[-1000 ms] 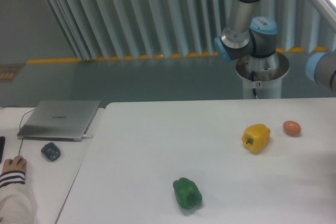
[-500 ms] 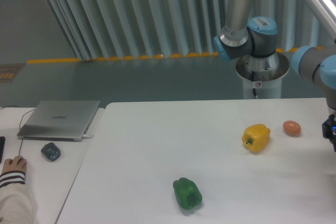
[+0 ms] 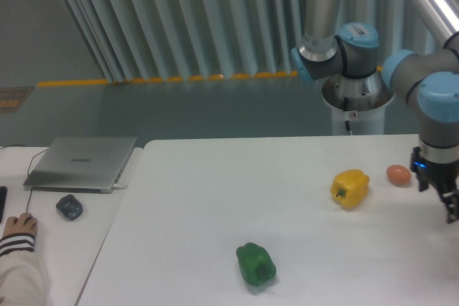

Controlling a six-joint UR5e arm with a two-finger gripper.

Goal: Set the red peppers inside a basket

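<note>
Zero red peppers in view, no basket either; target location cannot be told. Jaws (image 3: 450, 202) at right frame edge, partly cropped, fully open. Risk: grabbing yellow pepper (image 3: 350, 188) instead, or knocking egg (image 3: 399, 174) just beside wrist on counter (image 3: 215, 198).

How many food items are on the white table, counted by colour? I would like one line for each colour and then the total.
Yellow pepper: 1
Green pepper: 1
Orange-brown egg: 1
Red pepper: 0 in view
Total: 3 food items on the white table
</note>
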